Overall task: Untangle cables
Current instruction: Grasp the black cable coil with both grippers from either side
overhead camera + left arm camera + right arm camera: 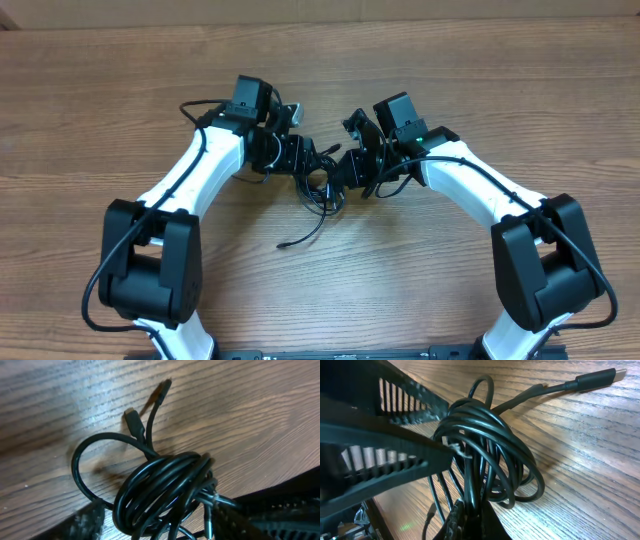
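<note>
The cables are thin black cords wound in a small coil at the table's middle, between my two grippers. In the left wrist view the coil lies between the wide-apart fingers of my left gripper, which is open, and two plug tips stick out above it. In the right wrist view my right gripper is shut on several strands of the coil. The left gripper's ribbed fingers reach the coil from the left. In the overhead view the left gripper and right gripper both sit at the coil.
One loose strand trails from the coil toward the table's front and ends in a plug. A plug on a longer strand lies on the wooden table. Both arms' white links angle in from the front corners.
</note>
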Available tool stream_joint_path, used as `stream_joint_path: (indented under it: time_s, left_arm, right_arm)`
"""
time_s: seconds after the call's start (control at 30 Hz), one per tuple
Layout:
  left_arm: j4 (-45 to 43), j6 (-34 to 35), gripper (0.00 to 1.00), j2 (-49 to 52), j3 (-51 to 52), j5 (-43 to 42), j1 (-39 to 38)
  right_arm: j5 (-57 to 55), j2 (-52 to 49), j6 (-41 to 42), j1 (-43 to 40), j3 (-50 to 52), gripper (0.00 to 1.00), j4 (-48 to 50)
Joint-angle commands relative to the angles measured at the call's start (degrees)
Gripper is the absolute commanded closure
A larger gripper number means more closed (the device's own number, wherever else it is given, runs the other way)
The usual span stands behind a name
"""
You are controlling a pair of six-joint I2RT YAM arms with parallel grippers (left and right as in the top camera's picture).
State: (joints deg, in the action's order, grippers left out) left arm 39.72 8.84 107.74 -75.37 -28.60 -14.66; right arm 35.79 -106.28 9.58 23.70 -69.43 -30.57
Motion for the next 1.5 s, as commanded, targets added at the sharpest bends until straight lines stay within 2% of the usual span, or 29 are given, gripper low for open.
stream_joint_path:
  time_s: [0.0,0.1,0.23,0.3,0.33,0.4,0.43,0.5,0.8,1.13,1.2,1.33,1.37,1.47]
  left_arm:
    - [0.87,-1.16,0.46,0.79,-0.85,2.73,-0.31]
    - [2.1,-1.14,0.47,0.81,-0.85,6.25,-0.37]
    - [2.32,-1.11,0.47,0.81,-0.72,6.32,-0.42]
    - [2.01,-1.14,0.36,0.81,-0.39,6.4,-0.42]
    - [1.77,-1.14,0.36,0.81,-0.15,6.43,-0.42]
    - [1.31,-1.14,0.43,0.81,0.44,6.58,-0.42]
    - [0.85,-1.14,0.44,0.81,0.81,6.56,-0.42]
    - [0.09,-1.11,0.39,0.81,1.4,6.54,-0.42]
    - [-2.97,-0.87,0.39,1.25,2.82,6.51,-0.42]
    - [-9.16,3.17,0.38,5.51,3.32,6.54,-0.87]
    - [-10.23,3.19,0.5,6.56,3.32,6.54,-0.87]
    - [-11.32,3.17,0.89,6.88,3.26,6.51,-0.68]
    - [-11.3,3.13,0.96,6.75,3.08,6.56,-0.68]
    - [-10.95,2.29,0.96,6.45,2.73,6.71,-0.68]
  right_arm:
    - [1.62,1.62,0.52,-0.26,-1.6,0.96,1.01]
    - [1.62,1.62,0.74,-0.37,-2.25,0.96,1.55]
    - [1.9,1.64,0.74,-0.35,-4.11,0.96,0.81]
    - [2.08,1.64,0.72,-0.35,-5.31,0.96,0.02]
    - [2.08,1.68,0.7,-0.35,-5.73,0.96,-0.2]
    - [2.56,1.81,0.72,-0.28,-6.32,0.96,-0.22]
    - [2.99,1.81,0.74,-0.31,-6.43,0.96,-0.2]
    - [3.08,1.81,0.92,-0.31,-6.45,0.96,-0.26]
    - [2.89,1.81,0.92,-0.31,-6.45,0.96,-0.68]
    - [1.66,1.81,0.92,-0.31,-6.45,0.96,-0.9]
    - [0.35,1.81,0.94,-0.31,-6.45,0.96,-1.33]
    - [-3.72,1.81,0.92,-0.31,-6.45,0.96,-2.82]
    - [-5.09,1.81,0.94,-0.31,-6.45,0.96,-3.13]
    - [-7.76,1.81,0.94,-0.31,-6.45,0.96,-3.8]
